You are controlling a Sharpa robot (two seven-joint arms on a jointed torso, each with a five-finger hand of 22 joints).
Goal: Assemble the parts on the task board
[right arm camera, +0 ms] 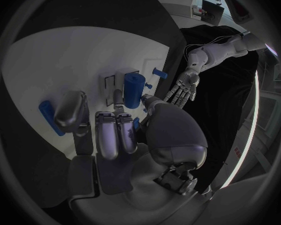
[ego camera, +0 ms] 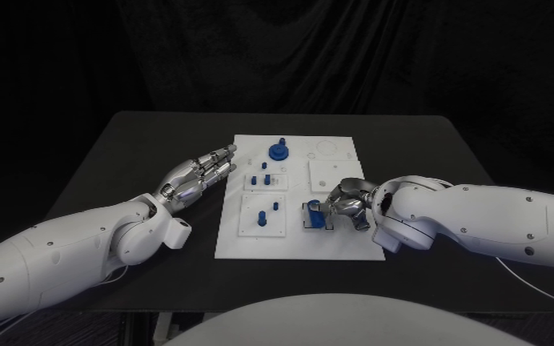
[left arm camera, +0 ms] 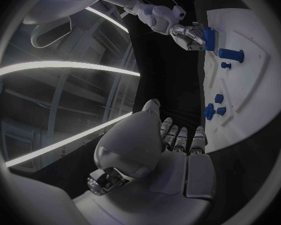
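**Right robot hand on a blue part at the board's near right corner**

The white task board (ego camera: 347, 246) lies in the middle of the black desk (ego camera: 138, 146), with bare desk open on both sides and beyond its far edge. The right robot hand (ego camera: 350, 204) sits over the board's near right part, fingers curled around a blue part (ego camera: 314, 216). In the right wrist view that part is a short blue cylinder (right arm camera: 133, 91) lying on its side next to a white slotted block, its long axis running away from the palm; the fingers reach beside it, and whether they truly clamp it is hard to make out. A flat blue bar (right arm camera: 50, 117) lies off to one side, partly hidden behind a finger.

The left robot hand (ego camera: 202, 172) hovers at the board's left edge, fingers straight and spread, holding nothing, pointing toward the far right. Just beyond its fingertips stand small blue pegs (ego camera: 262, 178) and, further back, a round blue knob (ego camera: 279, 151). Another blue peg (ego camera: 262, 219) stands upright on the near left plate.
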